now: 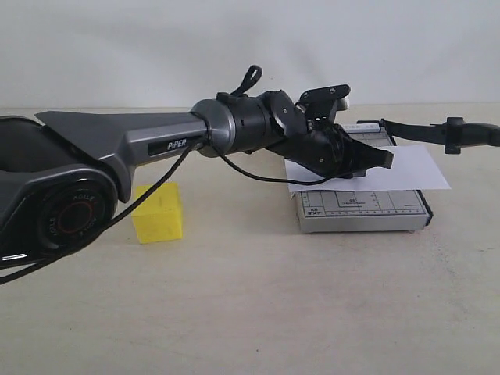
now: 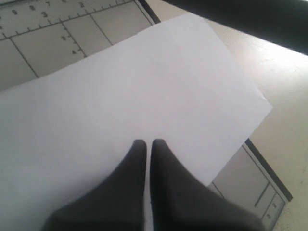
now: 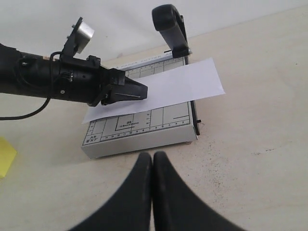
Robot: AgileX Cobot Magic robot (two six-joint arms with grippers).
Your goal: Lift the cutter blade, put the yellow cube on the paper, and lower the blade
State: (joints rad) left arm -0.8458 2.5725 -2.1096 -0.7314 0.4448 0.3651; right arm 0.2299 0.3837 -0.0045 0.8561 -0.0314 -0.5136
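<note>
The cutter blade [image 1: 437,131] stands raised off the grey trimmer, its thick black handle [image 3: 168,21] up in the air. The paper [image 1: 410,168] lies across the trimmer base [image 1: 359,209]. My left gripper [image 1: 387,158] hovers just over the paper [image 2: 144,86], shut and holding nothing. The yellow cube [image 1: 158,212] rests on the table to the left of the trimmer, under the left arm; its corner [image 3: 5,161] shows in the right wrist view. My right gripper [image 3: 152,155] is shut and empty above the bare table in front of the trimmer base [image 3: 139,132].
The left arm's grey body [image 1: 117,144] and its black cable [image 1: 250,173] stretch across the table's left half, above the cube. The beige tabletop [image 1: 273,305] runs to a white wall at the back.
</note>
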